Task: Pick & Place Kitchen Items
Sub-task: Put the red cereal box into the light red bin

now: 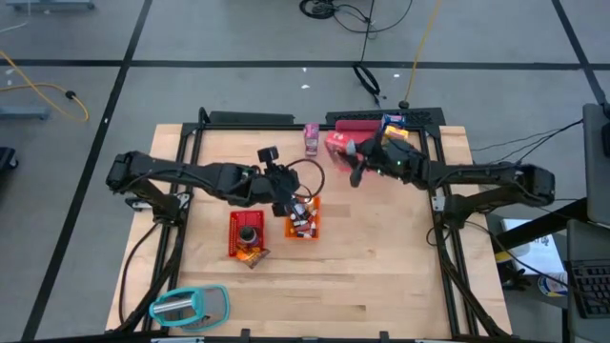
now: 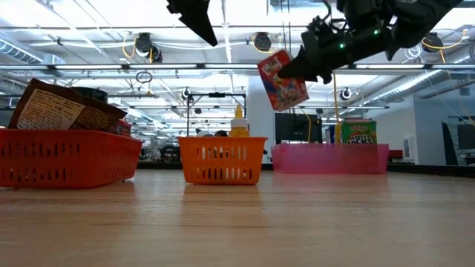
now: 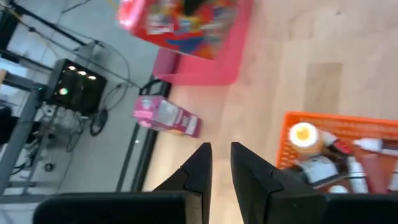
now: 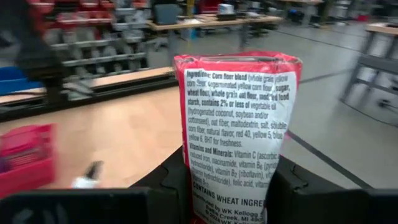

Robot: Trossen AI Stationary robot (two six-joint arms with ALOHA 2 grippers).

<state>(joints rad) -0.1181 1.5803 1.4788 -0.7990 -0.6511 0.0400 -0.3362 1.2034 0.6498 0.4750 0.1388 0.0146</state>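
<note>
My right gripper (image 2: 303, 68) is shut on a red cereal carton (image 2: 282, 80), held in the air between the orange bin and the pink tray (image 2: 330, 159). In the right wrist view the carton's printed side panel (image 4: 239, 124) faces the camera. My left gripper (image 1: 286, 198) hovers over the orange bin (image 1: 303, 219), its fingers (image 3: 200, 167) slightly open with nothing between them. The orange bin holds several tiny bottles (image 3: 323, 158). A pink carton (image 3: 166, 117) lies on its side on the table by the tray. My right gripper pinches the red carton between its two fingers (image 4: 171, 180), one on each broad face, beside the lower part of the printed side panel (image 4: 230, 186). The fingers come in about level from the table's right. The carton is lifted clear and tilted (image 2: 291, 87).
A red bin (image 1: 246, 232) with a dark can and a brown packet (image 2: 67, 107) stands left of the orange bin. A green box (image 2: 358, 133) stands in the pink tray. A teal-rimmed oval object (image 1: 191, 305) lies at the near left corner.
</note>
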